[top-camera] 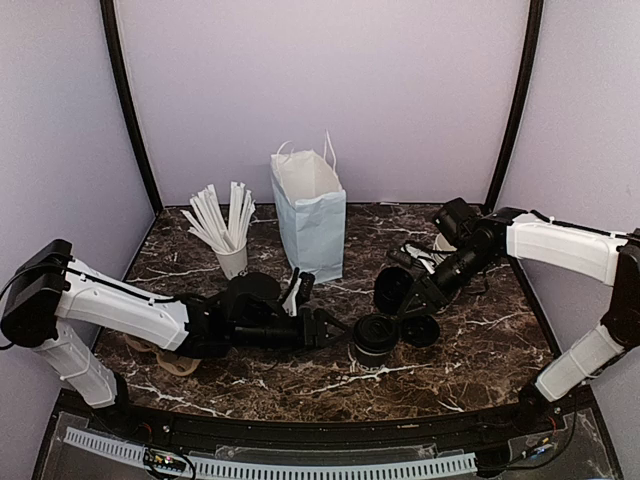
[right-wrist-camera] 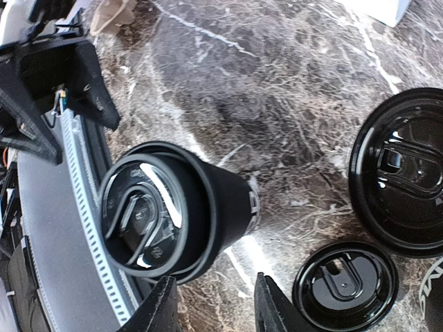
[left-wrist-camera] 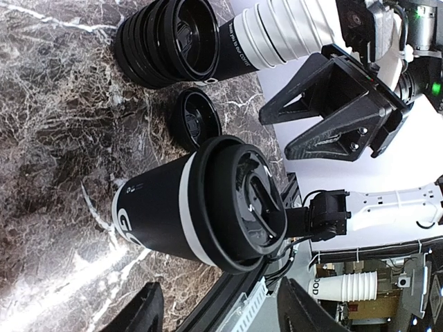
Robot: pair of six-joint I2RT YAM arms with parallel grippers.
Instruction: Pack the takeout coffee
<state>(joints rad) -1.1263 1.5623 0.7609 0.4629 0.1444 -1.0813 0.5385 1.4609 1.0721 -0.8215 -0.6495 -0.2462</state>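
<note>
Cup (top-camera: pixel 375 338): lidded, upright on counter (top-camera: pixel 470 355), awaiting grasp.
Left pincer (top-camera: pixel 338 328): open beside cup, likely for side grip.
Right pincer (right-wrist-camera: pixel 213 306): open, empty.

The takeout coffee (top-camera: pixel 375 338) is black with a white band and white lettering, its lid (left-wrist-camera: pixel 249 200) glossy black. Under it, the table (top-camera: pixel 300 385) is dark brown marble veined white. Left of it, my left gripper (top-camera: pixel 338 330) is black; right of it, a loose lid (top-camera: pixel 421 329) black; behind it, a paper bag (top-camera: pixel 310 225) pale blue.

Overhead wide; close wrist views share takeout coffee (left-wrist-camera: pixel 166 214).
</note>
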